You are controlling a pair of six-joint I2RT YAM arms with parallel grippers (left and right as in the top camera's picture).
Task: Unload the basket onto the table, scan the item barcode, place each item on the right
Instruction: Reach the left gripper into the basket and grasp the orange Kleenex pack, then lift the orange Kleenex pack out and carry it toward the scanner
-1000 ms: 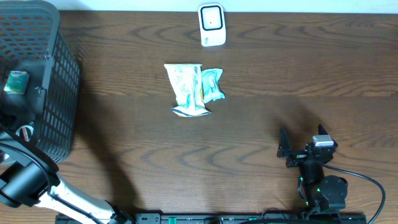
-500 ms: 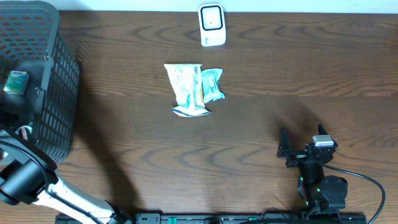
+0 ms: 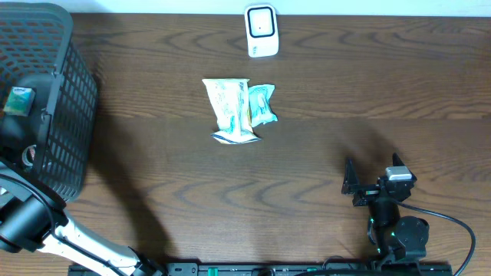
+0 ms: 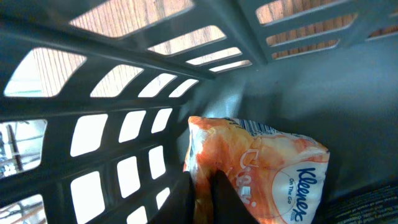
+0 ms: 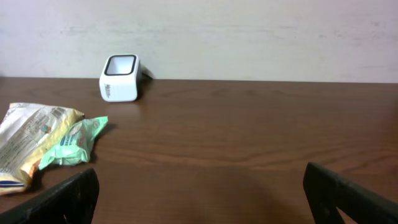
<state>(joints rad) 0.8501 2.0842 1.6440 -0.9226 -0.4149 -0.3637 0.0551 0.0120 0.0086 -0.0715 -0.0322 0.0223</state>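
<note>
Inside the dark basket (image 4: 124,74), my left gripper (image 4: 205,200) is shut on the edge of an orange Kleenex tissue pack (image 4: 273,168). The pack lies against the basket's wall, with barcode lines (image 4: 256,127) showing at its top edge. In the overhead view the left arm reaches into the basket (image 3: 73,92) and its fingers are hidden. The white scanner (image 3: 261,31) (image 5: 120,78) stands at the table's far edge. My right gripper (image 3: 372,167) (image 5: 205,193) rests open near the front right, holding nothing.
A yellow-white packet (image 3: 228,110) (image 5: 31,134) and a green packet (image 3: 261,103) (image 5: 74,143) lie side by side in the middle of the table, in front of the scanner. A small green item (image 3: 18,100) sits in the basket.
My left gripper has gone from open to shut, pinching the orange tissue pack. The left arm shifted slightly in the basket. The right arm has not moved.
</note>
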